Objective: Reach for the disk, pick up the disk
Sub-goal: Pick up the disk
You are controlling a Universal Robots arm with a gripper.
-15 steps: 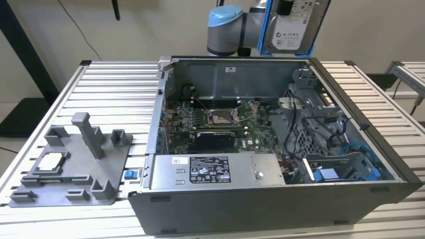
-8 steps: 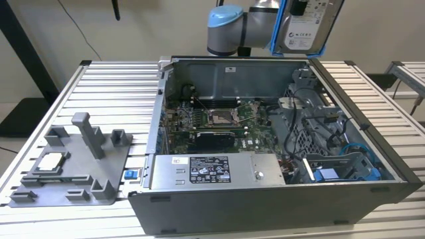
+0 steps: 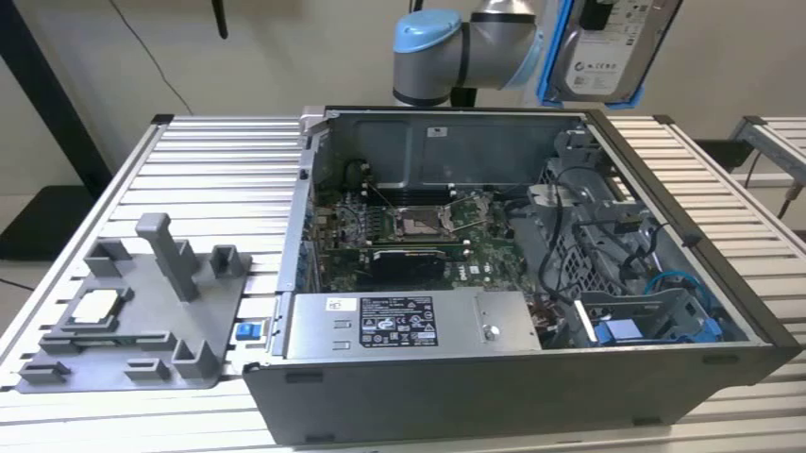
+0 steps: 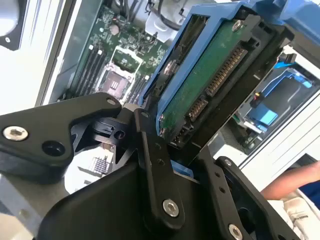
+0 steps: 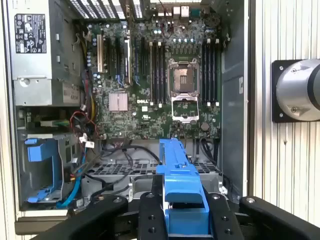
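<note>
The disk (image 3: 610, 49), silver-grey with a white label and a blue bracket frame, hangs upright high above the back right corner of the open computer case (image 3: 504, 396), beside the arm's blue-capped joint (image 3: 428, 38). In the second wrist view the disk (image 4: 210, 80) shows its green circuit-board side and connectors, and my gripper (image 4: 175, 155) is shut on its upper end. In the first wrist view the blue bracket of the disk (image 5: 181, 175) sticks out between the black fingers (image 5: 150, 215) of my gripper (image 5: 183, 212), well above the motherboard.
Inside the case lie the motherboard (image 3: 416, 226), the grey power supply box (image 3: 403, 326) and blue drive bays (image 3: 655, 326) at the front right. A grey fixture plate (image 3: 139, 321) with a small square chip sits on the slatted table (image 3: 214, 179). A person's bare forearm (image 4: 295, 180) shows beside the case.
</note>
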